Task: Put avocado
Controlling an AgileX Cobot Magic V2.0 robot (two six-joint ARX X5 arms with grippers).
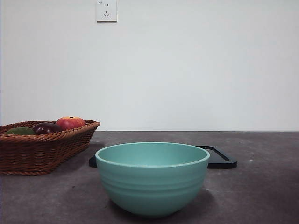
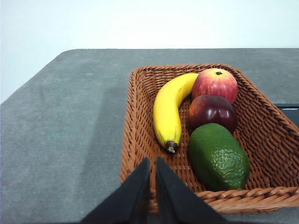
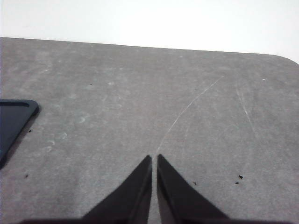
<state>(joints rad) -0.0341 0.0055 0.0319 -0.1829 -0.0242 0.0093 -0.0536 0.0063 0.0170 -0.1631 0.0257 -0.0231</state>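
The avocado (image 2: 218, 156), dark green and bumpy, lies in a brown wicker basket (image 2: 135, 121) beside a yellow banana (image 2: 169, 110), a dark purple fruit (image 2: 212, 111) and a red apple-like fruit (image 2: 215, 83). My left gripper (image 2: 153, 161) hovers shut over the basket's near rim, holding nothing, a short way from the avocado. In the front view the basket (image 1: 42, 151) sits at the left, and the tops of the avocado, the dark purple fruit and the red fruit peek over its rim. My right gripper (image 3: 154, 157) is shut above bare table, holding nothing.
A teal bowl (image 1: 152, 177) stands in the middle, close to the front camera. Behind it lies a flat black tray (image 1: 219, 158), whose corner also shows as a dark tray edge (image 3: 14, 121) in the right wrist view. The tabletop is grey.
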